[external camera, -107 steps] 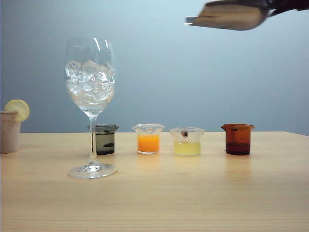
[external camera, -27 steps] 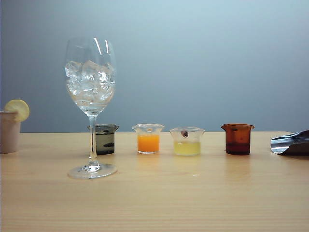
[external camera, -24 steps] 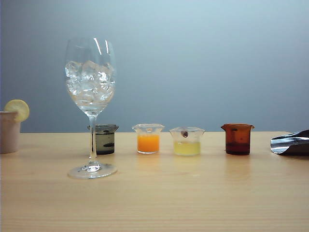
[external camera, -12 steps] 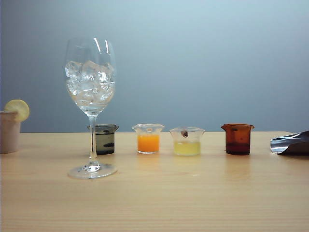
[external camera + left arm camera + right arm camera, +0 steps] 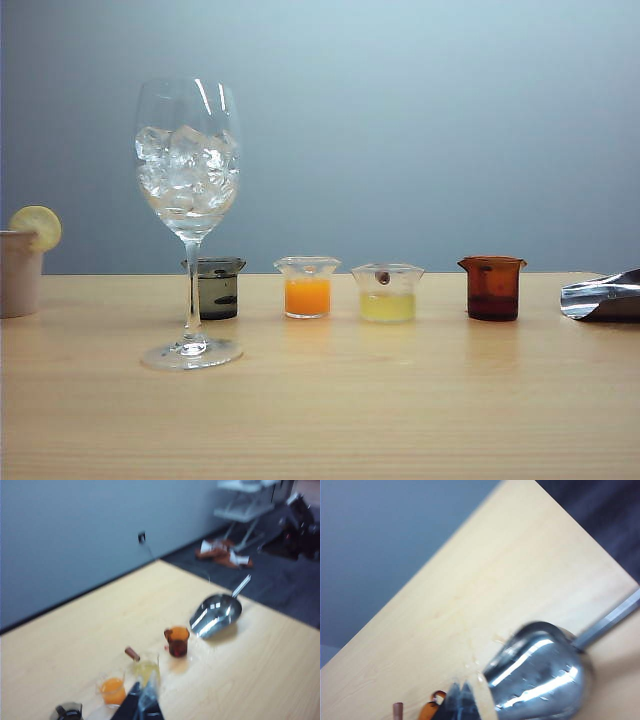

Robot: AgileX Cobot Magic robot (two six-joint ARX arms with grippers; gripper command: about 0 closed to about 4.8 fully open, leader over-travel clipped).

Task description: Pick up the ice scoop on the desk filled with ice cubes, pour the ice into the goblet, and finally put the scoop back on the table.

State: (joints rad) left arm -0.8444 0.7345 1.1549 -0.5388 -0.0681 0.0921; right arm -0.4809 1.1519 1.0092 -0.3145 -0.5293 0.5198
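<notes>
Light-wood table (image 5: 320, 400), seen from the front against a plain grey-blue wall. Goblet (image 5: 188, 220), upright near the front-left part of the table, its bowl filled with ice cubes (image 5: 186, 170). Ice scoop (image 5: 603, 297), lying empty on its side at the right edge of the table, free of either arm; the left wrist view shows its handle pointing toward the far right edge (image 5: 216, 615). Beige cup (image 5: 18, 270) with a lemon slice (image 5: 36, 227) on its rim, at the left edge. Four small beakers in a row behind the goblet: dark (image 5: 217, 287), orange (image 5: 307, 287), yellow (image 5: 387, 292), brown (image 5: 492, 288). Right gripper (image 5: 461, 700), blurred, above the scoop with its fingers closed on nothing. Left gripper (image 5: 142, 707), above the beaker row; closed on nothing.
</notes>
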